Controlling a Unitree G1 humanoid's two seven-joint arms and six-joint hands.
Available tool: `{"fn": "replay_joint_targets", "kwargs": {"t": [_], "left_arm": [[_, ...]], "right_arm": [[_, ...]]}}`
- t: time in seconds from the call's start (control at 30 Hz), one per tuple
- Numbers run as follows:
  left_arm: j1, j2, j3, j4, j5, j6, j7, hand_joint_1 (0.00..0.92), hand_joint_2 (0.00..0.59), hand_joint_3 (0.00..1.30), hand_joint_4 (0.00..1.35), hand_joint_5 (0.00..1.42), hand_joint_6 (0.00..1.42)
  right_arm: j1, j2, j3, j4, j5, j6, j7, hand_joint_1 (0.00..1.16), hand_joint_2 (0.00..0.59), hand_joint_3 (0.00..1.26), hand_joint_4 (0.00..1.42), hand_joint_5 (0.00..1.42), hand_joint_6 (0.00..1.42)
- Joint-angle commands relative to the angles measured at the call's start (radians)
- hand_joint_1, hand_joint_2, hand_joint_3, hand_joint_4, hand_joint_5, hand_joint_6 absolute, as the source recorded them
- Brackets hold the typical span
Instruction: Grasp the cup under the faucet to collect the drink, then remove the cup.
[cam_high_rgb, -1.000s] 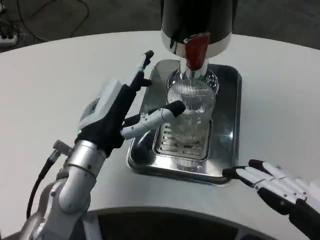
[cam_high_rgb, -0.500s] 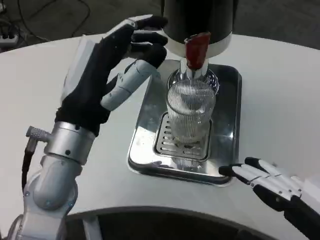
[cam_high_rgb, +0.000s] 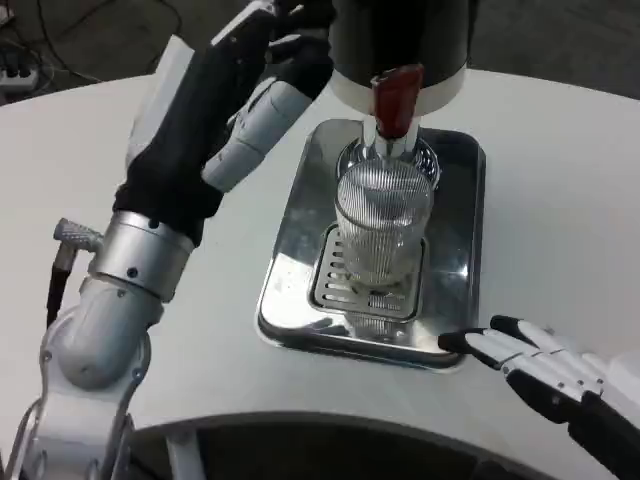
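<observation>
A clear ribbed cup (cam_high_rgb: 382, 225) stands upright on the slotted grate of a steel drip tray (cam_high_rgb: 293, 300), right under the faucet with its red lever (cam_high_rgb: 393, 100) on the black dispenser (cam_high_rgb: 400, 45). My left hand (cam_high_rgb: 215, 110) is raised up beside the dispenser's left flank, fingers spread and reaching toward its body, well above and left of the cup; it holds nothing. My right hand (cam_high_rgb: 545, 372) is held above the table at the tray's front right corner, fingers apart, fingertips near the tray rim.
The round white table (cam_high_rgb: 560, 180) has free room on both sides of the tray. Its front edge runs close beneath my forearms. Cables and a power strip (cam_high_rgb: 15, 70) lie on the floor at the far left.
My left hand has left the cup's side and risen up and back toward the dispenser's upper left. The cup stays on the grate. The right hand has barely shifted.
</observation>
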Motion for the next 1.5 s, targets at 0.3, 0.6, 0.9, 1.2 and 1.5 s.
{"fn": "replay_joint_targets", "kwargs": {"t": [0.3, 0.6, 0.9, 1.2, 1.5], "left_arm": [[-0.063, -0.052, -0.069, 0.052, -0.022, -0.015, -0.067, 0.044, 0.073, 0.24, 0.24, 0.3, 0.25], [-0.089, -0.053, -0.082, 0.085, -0.026, -0.014, -0.099, 0.05, 0.074, 0.23, 0.23, 0.29, 0.23], [-0.097, -0.027, -0.091, 0.127, -0.028, -0.03, -0.177, 0.042, 0.077, 0.19, 0.2, 0.25, 0.2], [-0.117, 0.047, -0.12, 0.143, 0.015, -0.088, -0.235, 0.019, 0.08, 0.19, 0.19, 0.23, 0.19], [-0.112, 0.121, -0.134, 0.121, 0.093, -0.142, -0.245, 0.0, 0.082, 0.19, 0.19, 0.23, 0.18]], "right_arm": [[0.025, 0.009, -0.003, -0.001, 0.003, -0.011, -0.013, 0.37, 0.446, 0.1, 0.07, 0.0, 0.0], [0.033, 0.01, -0.006, -0.002, 0.007, -0.014, -0.018, 0.37, 0.446, 0.1, 0.07, 0.0, 0.0], [0.03, 0.009, 0.002, -0.005, 0.006, -0.011, -0.021, 0.37, 0.446, 0.1, 0.07, 0.0, 0.0], [0.018, 0.009, 0.013, -0.009, 0.002, -0.003, -0.022, 0.37, 0.446, 0.1, 0.07, 0.0, 0.0], [0.012, 0.008, 0.015, -0.007, 0.003, -0.001, -0.021, 0.37, 0.446, 0.1, 0.07, 0.0, 0.0]]}}
